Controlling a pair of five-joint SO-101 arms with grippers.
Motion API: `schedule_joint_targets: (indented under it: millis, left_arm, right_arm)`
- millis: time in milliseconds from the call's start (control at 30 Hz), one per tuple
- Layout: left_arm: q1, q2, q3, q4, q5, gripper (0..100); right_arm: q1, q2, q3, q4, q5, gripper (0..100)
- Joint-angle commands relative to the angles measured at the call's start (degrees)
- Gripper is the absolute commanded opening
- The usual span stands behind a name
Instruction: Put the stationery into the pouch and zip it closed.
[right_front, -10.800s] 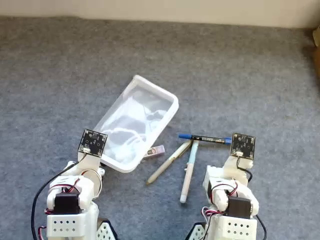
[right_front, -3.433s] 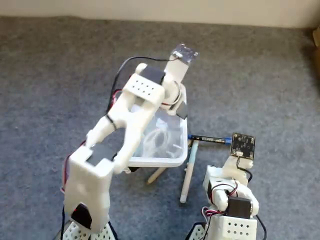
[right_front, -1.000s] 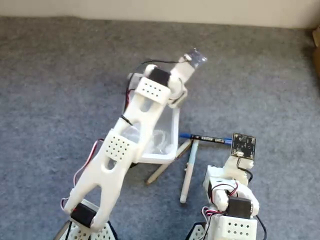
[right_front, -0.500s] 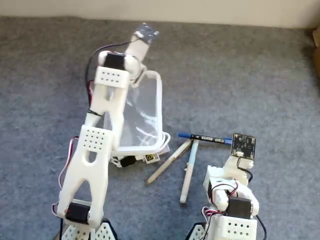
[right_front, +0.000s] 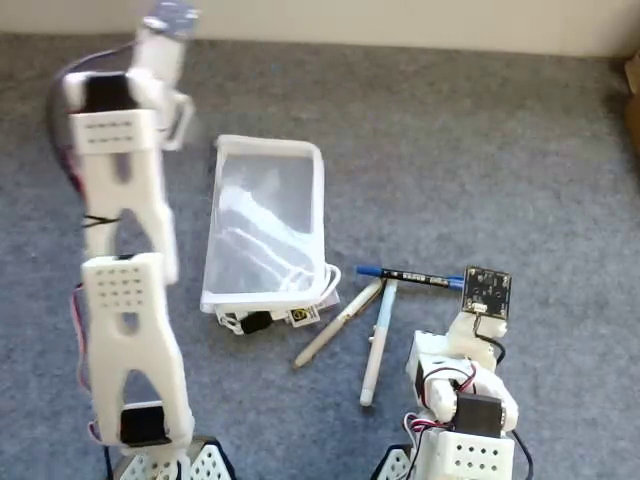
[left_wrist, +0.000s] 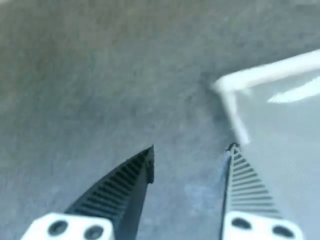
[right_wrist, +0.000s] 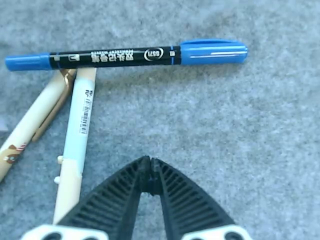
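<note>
The left gripper (left_wrist: 191, 150) is hovering with jaws spread, holding nothing, the clear pouch (left_wrist: 265, 76) lying just beside one fingertip. The right gripper (right_wrist: 150, 172) is sitting clenched and empty, with the blue marker (right_wrist: 125, 55), pale blue pen (right_wrist: 80, 120) and cream pen (right_wrist: 27, 135) lying just ahead of its tips.

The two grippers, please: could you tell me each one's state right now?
Left gripper: open, holding nothing.
Right gripper: closed, holding nothing.

The pouch (right_front: 268, 230) lies on the surface (right_front: 480, 150), left of two pens (right_front: 335, 328) whose far ends meet a crosswise marker (right_front: 405, 275).
</note>
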Motion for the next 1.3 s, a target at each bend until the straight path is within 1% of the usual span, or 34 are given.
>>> schedule_joint_targets:
  millis: [0,100,233,300,467,633,700,867,967,1067,1267]
  left_arm:
    - [-4.09,-8.57,10.51,0.44,-2.9,22]
    - [-6.55,-13.76,22.11,0.44,-5.54,22]
    - [-6.99,-22.55,37.14,0.44,-6.95,22]
    - [-5.93,-27.56,44.44,0.44,-7.12,22]
    - [-1.8,-38.81,64.13,0.44,-11.6,22]
    - [0.66,-46.29,78.37,0.44,-11.6,22]
    - [0.92,-47.6,82.51,0.18,-11.69,22]
    - [0.75,-48.4,91.65,-6.42,-11.87,22]
    - [1.1,-48.48,95.6,-9.58,-11.87,18]
    - [1.98,-48.48,97.98,-10.99,-11.87,16]
    - [2.07,-48.48,98.68,-14.68,-11.43,16]
  right_arm:
    - [0.57,-0.13,7.6,-0.13,-0.35,0.5]
    - [0.57,-0.13,7.6,-0.13,-0.35,0.5]
    - [0.57,-0.13,7.6,-0.31,-0.44,0.5]
    - [0.57,-0.13,7.6,-0.31,-0.44,0.5]
    - [0.57,-0.13,7.6,-0.31,-0.44,0.5]
    - [0.57,-0.13,7.6,-0.31,-0.44,0.5]
    - [0.57,-0.13,7.6,-0.31,-0.44,0.5]
    - [0.57,-0.13,7.6,-0.31,-0.44,0.5]
    - [0.57,-0.13,7.6,-0.31,-0.44,0.5]
    - [0.57,-0.13,7.6,-0.31,-0.44,0.5]
    - [0.57,-0.13,7.6,-0.31,-0.44,0.5]
